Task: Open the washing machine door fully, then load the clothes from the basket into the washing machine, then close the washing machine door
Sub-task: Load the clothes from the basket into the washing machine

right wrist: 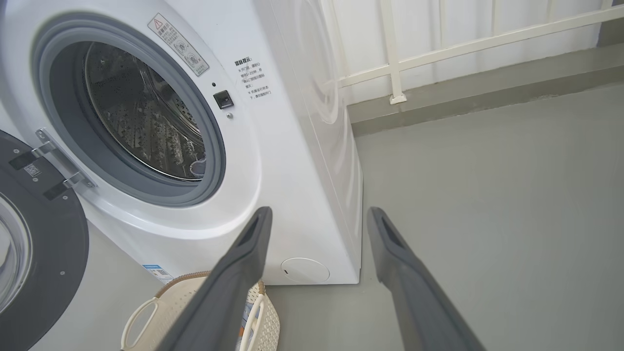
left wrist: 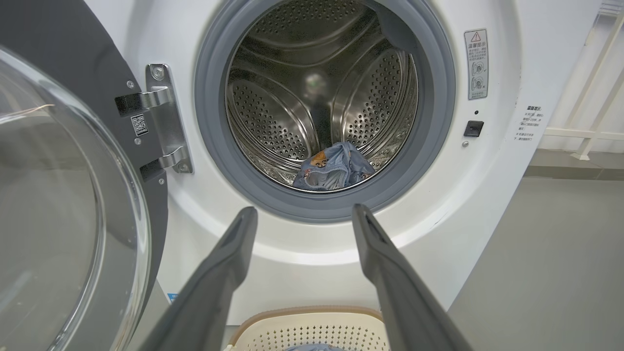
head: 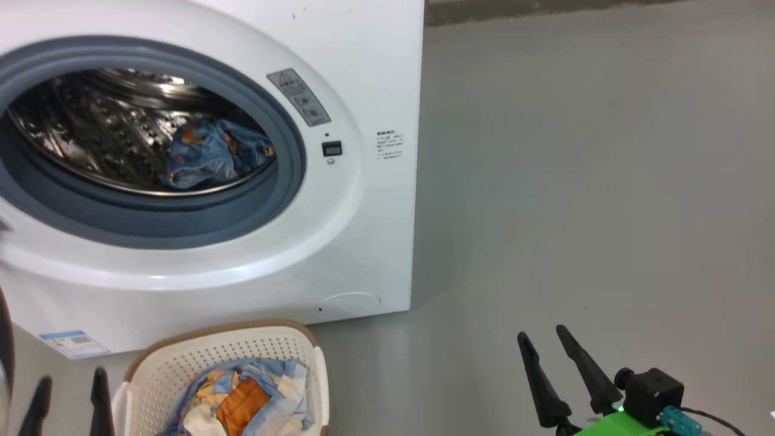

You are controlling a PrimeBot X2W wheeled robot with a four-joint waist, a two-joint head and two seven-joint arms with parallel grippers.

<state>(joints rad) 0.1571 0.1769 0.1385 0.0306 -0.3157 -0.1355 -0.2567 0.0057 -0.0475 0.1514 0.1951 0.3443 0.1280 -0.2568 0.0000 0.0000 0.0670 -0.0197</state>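
two pairs of jaws wide open, both empty

the washing machine (head: 375,72) stands on the grey floor (head: 575,181). the washing machine door (left wrist: 53,219) is swung wide to the left of the opening on its metal hinge (left wrist: 163,119). one light-blue printed garment (head: 212,154) lies low in the steel drum (left wrist: 273,112), right of its middle, just behind the grey rubber ring (left wrist: 441,97). the basket (head: 181,363) sits on the floor just before the machine's front lower edge, below the opening. it holds the rest of the clothes (head: 242,399): blue, cream and orange pieces heaped together.

the left jaws are spread to their widest and grip nothing. their fingers (head: 100,399) show just beside the basket's left side. in the left wrist view the basket's far wall lies low between the two fingers, and the drum mouth with the blue garment lies beyond the tips.

the right jaws also stand fully apart and hold nothing. their fingers (head: 542,381) point up over the floor, well apart from the basket, to its right and out past the machine's right front corner.
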